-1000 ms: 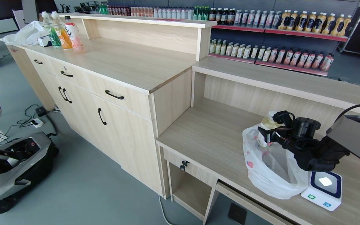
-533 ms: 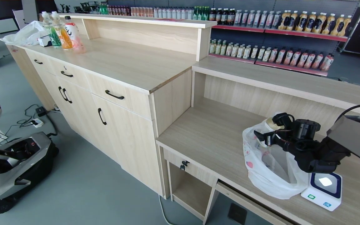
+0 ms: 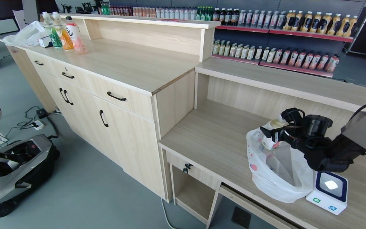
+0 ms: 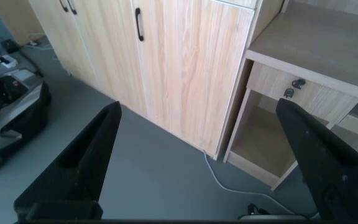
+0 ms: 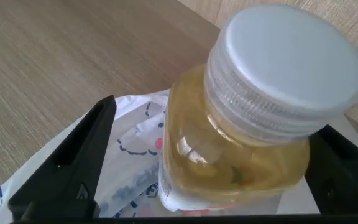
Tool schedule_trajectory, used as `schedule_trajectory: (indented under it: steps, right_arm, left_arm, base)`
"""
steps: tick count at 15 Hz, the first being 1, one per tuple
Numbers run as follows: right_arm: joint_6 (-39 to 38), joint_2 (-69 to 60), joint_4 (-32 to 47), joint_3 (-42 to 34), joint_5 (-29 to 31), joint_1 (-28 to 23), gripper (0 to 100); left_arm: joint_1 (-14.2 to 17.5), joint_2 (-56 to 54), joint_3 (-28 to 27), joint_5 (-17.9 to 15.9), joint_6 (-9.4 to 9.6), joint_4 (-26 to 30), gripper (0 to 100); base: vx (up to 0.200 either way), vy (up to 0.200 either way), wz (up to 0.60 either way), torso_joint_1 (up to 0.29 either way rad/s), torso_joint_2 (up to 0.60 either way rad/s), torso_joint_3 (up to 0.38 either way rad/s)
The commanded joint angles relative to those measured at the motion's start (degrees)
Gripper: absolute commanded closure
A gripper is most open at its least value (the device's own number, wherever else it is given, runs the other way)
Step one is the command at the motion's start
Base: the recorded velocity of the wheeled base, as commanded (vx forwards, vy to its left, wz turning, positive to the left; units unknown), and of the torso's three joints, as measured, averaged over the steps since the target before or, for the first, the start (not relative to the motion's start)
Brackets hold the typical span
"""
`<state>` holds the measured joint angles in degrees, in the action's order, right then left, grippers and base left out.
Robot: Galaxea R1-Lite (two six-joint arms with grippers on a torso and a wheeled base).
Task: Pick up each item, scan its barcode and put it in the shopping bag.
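Pale wooden counter (image 3: 214, 140) fills the shop front. Before its cabinets, the left gripper (image 4: 197, 106) hangs over the grey floor (image 4: 166, 168), fingers spread wide, holding nothing. Further right, the bottle (image 3: 269, 143) stands in the mouth of the shopping bag (image 3: 275, 183), between the parted fingers of the right gripper (image 3: 274, 131), with a gap showing on one side. That gripper has risen slightly since half a second ago; the bottle stays put.

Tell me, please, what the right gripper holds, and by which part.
The right gripper flanks the bottle at its shoulder; it is open and does not grip it.
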<state>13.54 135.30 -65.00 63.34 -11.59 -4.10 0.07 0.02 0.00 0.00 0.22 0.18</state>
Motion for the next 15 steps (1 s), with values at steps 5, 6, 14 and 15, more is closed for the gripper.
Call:
schedule_trajectory:
  steps: [5,6,14,15]
  right_arm:
    - [0.43,-22.1,3.39,-14.21,-1.15,0.49,0]
    - [0.52,-27.81,3.04,-19.84,-1.06,0.32,0]
    - [8.25,-50.58,17.72,-30.3,10.8,-9.18,0]
    - [8.25,-51.37,19.74,-29.59,13.35,-10.05,0]
  left_arm:
    - [0.01,-0.02,0.0,0.0,0.04,-0.01,0]
    - [0.01,-0.02,0.0,0.0,0.04,-0.01,0]
    - [0.01,-0.02,0.0,0.0,0.04,-0.01,0]
    - [0.01,-0.02,0.0,0.0,0.04,-0.01,0]
  base:
    - [0.0,0.0,0.0,0.0,0.0,0.0]
    - [0.0,0.0,0.0,0.0,0.0,0.0]
    - [0.0,0.0,-0.3,0.0,0.0,0.001]
    - [0.0,0.0,-0.6,0.007,0.0,0.002]
